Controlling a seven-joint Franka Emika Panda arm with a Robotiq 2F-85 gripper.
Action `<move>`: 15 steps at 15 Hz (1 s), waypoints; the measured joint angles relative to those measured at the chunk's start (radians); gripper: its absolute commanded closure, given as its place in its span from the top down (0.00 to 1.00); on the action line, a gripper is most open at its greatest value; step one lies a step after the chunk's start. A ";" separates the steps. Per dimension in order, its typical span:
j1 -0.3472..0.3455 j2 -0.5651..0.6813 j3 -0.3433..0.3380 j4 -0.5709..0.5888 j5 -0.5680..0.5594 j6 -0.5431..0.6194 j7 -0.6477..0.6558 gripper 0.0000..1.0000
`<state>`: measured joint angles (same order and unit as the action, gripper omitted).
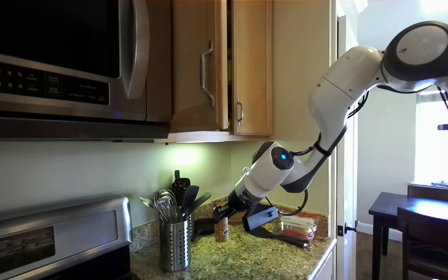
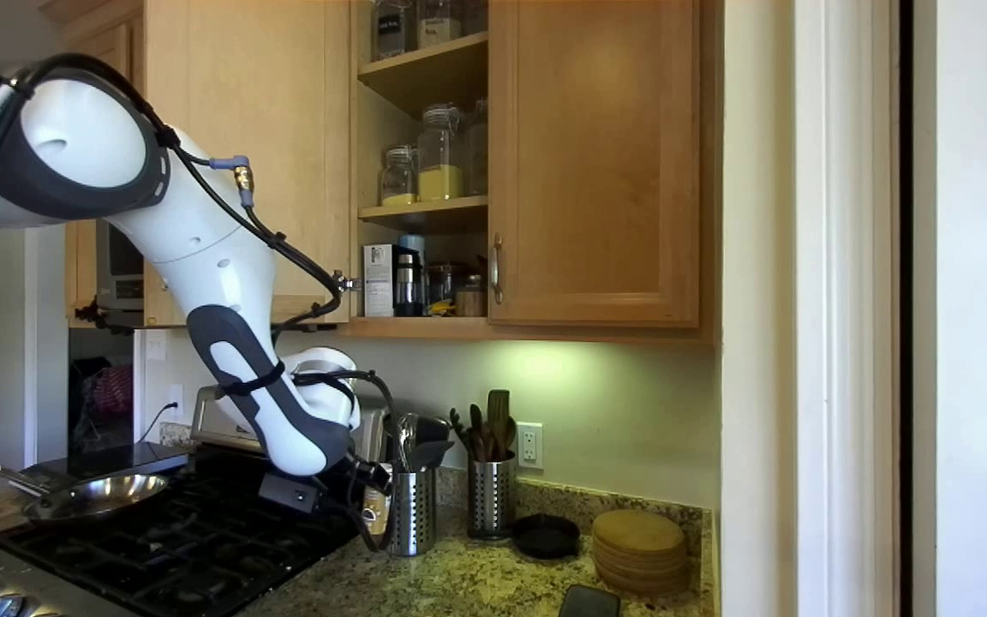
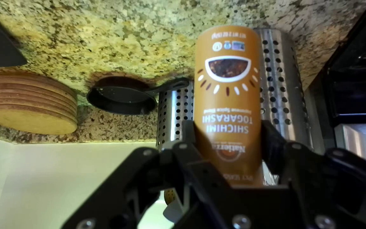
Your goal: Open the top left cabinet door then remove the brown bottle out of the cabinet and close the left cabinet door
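The shichimi togarashi bottle (image 3: 227,79) is outside the cabinet (image 2: 425,326), low over the granite countertop (image 2: 493,583), toward the edge that borders the gas stove (image 2: 202,523); its base hangs clear of the surface. The gripper (image 3: 228,133) grasps its upper part from both sides. Just beside the bottle stands a perforated steel utensil holder (image 2: 413,514) with a whisk (image 1: 165,206) in it; a sideways move while setting down could knock that holder. Letting go too early, or with the base uneven, would likely drop or topple the bottle, and being round it might roll off toward the stove. Along the countertop's back edge sit a small black skillet (image 3: 121,95) and, by the back corner, stacked round wooden boards (image 3: 30,121), well apart from the bottle. Above, the left cabinet door (image 1: 189,66) stands swung out and has yet to be closed. The arm (image 2: 211,257) overlaps it in an exterior view, so a careless rise could bump the door; the true gap is unclear.
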<state>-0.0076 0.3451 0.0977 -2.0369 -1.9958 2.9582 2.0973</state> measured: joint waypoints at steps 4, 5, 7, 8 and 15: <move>0.000 0.055 0.042 0.000 -0.151 -0.103 0.167 0.27; 0.000 0.071 0.049 0.000 -0.178 -0.125 0.195 0.27; 0.000 0.100 0.057 0.000 -0.215 -0.163 0.236 0.27; 0.000 0.115 0.060 0.000 -0.226 -0.178 0.250 0.27; 0.000 0.209 0.075 0.005 -0.252 -0.260 0.312 0.27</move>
<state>-0.0079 0.5539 0.1726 -2.0319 -2.2475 2.6982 2.4094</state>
